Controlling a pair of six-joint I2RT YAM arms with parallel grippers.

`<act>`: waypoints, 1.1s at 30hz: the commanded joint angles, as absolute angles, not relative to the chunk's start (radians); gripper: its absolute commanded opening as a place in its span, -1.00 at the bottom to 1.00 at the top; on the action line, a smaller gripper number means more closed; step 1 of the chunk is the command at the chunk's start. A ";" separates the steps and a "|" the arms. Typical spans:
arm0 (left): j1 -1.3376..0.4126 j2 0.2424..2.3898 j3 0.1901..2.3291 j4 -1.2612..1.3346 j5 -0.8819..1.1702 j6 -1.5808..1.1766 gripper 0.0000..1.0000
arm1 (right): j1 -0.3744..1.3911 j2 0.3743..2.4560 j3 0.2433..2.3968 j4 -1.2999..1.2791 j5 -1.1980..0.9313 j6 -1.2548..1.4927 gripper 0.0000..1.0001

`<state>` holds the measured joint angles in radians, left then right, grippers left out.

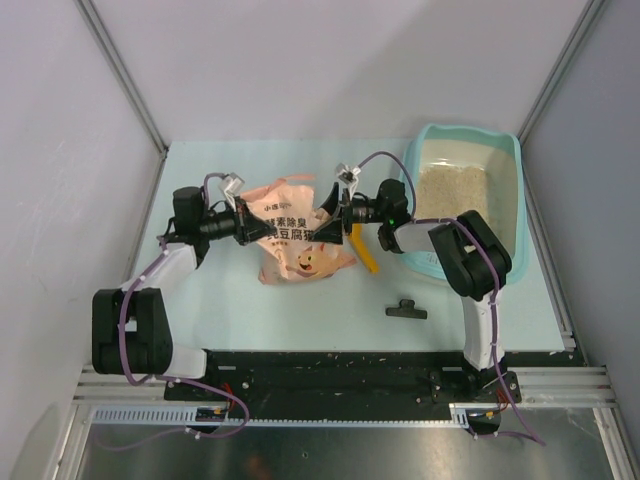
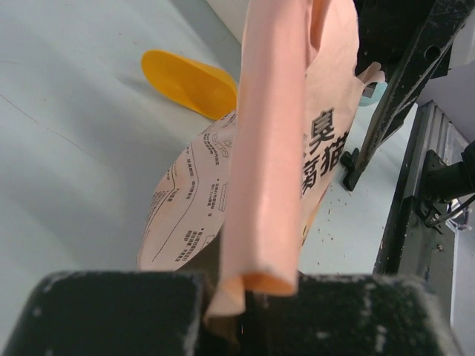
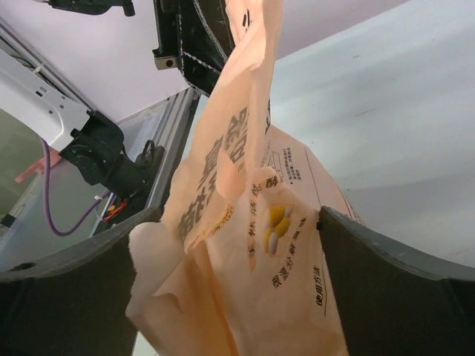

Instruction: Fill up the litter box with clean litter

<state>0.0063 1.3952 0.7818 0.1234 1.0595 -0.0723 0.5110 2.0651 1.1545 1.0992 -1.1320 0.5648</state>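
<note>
The light-teal litter box (image 1: 466, 131) stands at the back right of the table, with pale beige clean litter (image 1: 452, 190) covering its floor. A pink-orange printed bag (image 1: 295, 240) hangs between the two arms at mid-table. My left gripper (image 1: 248, 228) is shut on the bag's left edge, and the folded edge (image 2: 267, 148) sits pinched in my left gripper (image 2: 245, 297). My right gripper (image 1: 330, 222) is at the bag's right side. In its wrist view my right gripper (image 3: 226, 222) stands open wide, with the slack bag (image 3: 245, 245) loose between the fingers.
An orange scoop (image 1: 368, 255) lies on the table just right of the bag, also seen beyond the bag (image 2: 189, 81). A small black clip (image 1: 406, 310) lies near the front edge. Grey walls close in both sides.
</note>
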 commanded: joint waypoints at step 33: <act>0.049 1.692 0.962 0.072 1.440 -0.758 -1.00 | 0.399 2.056 1.275 0.961 -1.264 1.106 -1.00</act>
